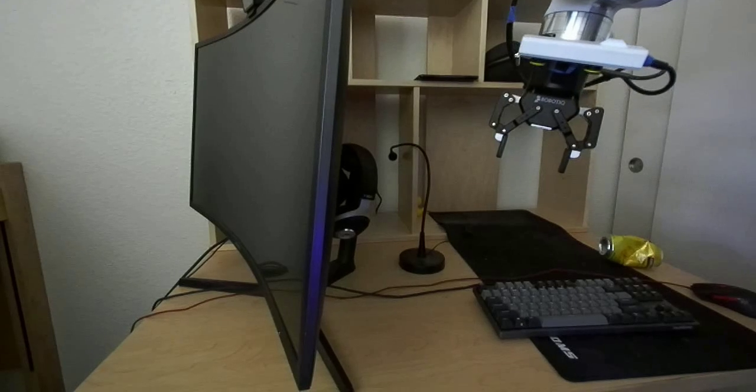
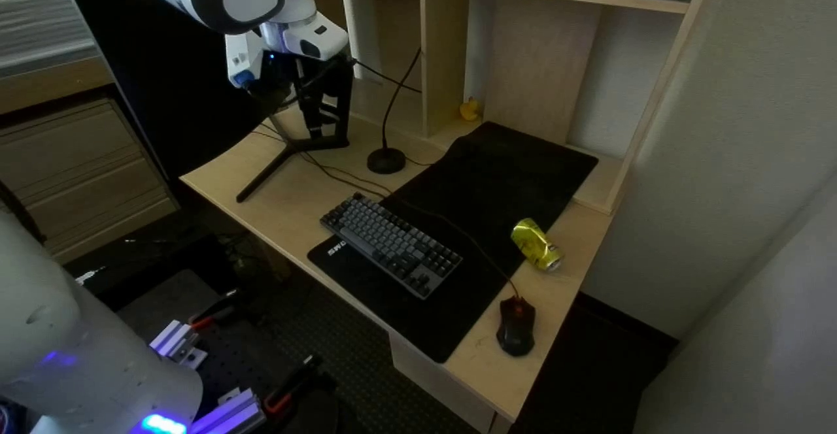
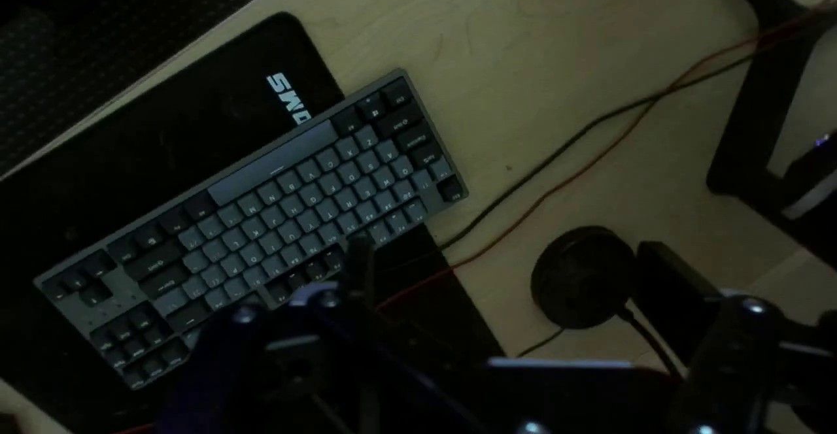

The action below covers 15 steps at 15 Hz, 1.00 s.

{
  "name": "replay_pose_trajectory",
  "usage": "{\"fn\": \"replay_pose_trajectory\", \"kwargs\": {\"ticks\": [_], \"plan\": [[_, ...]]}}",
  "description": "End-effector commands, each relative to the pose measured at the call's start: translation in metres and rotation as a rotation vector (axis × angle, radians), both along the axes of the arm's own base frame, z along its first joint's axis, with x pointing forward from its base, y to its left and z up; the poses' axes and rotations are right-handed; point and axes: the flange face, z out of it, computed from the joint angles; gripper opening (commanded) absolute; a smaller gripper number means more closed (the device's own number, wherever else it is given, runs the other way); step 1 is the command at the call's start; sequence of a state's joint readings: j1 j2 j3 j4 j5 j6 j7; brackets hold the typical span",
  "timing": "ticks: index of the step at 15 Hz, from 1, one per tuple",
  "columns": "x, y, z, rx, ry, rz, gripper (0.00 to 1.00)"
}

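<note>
Robotiq gripper, one: black, fingers spread apart and pointing down, raised above the wooden desk. Mechanical keyboard, grey and black keys: on the near part of a black desk mat, left end past the mat's edge. Gooseneck microphone, black: upright on a round base, left of the mat; from where I stand, it and the keyboard seem nearest the claw, though depth is hard to judge. Yellow can, dented: on its side, right of the mat. Wired mouse, black and red: right, nearer than the can. Curved monitor: left. Yellow duck: far, in the hutch.
</note>
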<state>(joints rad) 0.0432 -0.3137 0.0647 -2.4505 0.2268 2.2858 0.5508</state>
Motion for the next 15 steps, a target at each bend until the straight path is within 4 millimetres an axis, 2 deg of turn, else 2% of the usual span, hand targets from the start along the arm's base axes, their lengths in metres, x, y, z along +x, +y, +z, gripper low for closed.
{"fn": "replay_pose_trajectory", "kwargs": {"ticks": [1,3,4,5,6,7,9,10,13,14,15], "plan": [[0.004,0.001,0.014,-0.006,-0.005,-0.056,1.0],[0.007,0.003,0.043,-0.006,-0.022,-0.119,1.0],[0.006,0.004,0.05,-0.004,-0.028,-0.128,1.0],[0.018,0.003,0.038,-0.04,-0.03,-0.161,1.0],[0.032,-0.009,0.024,-0.059,-0.006,-0.234,1.0],[0.049,-0.032,0.007,-0.078,-0.015,-0.299,1.0],[0.065,-0.047,-0.013,-0.104,-0.036,-0.412,1.0],[0.058,-0.095,-0.024,-0.121,-0.029,-0.475,1.0],[0.072,-0.172,-0.057,-0.114,-0.009,-0.659,1.0],[0.059,-0.134,-0.044,-0.111,-0.019,-0.574,1.0],[0.06,-0.16,-0.052,-0.112,-0.009,-0.623,1.0]]}}
